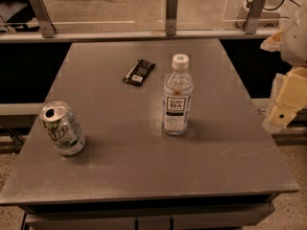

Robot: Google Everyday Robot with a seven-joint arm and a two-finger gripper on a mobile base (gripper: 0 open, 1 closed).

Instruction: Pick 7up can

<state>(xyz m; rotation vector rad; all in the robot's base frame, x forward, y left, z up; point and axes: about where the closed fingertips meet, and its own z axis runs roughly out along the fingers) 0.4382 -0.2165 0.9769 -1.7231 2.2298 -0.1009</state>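
The 7up can [61, 128] is silver and green with "UP" lettering and an opened pull-tab top. It stands upright near the front left of the grey table [144, 166]. My gripper [283, 111], a cream-coloured part at the end of the arm, hangs at the far right of the view, beyond the table's right edge. It is far from the can, which nothing touches.
A clear plastic tea bottle with a white cap [177, 97] stands upright at the table's middle. A dark flat packet [138, 72] lies behind it, to the left. A glass barrier on metal posts [171, 13] runs along the table's back.
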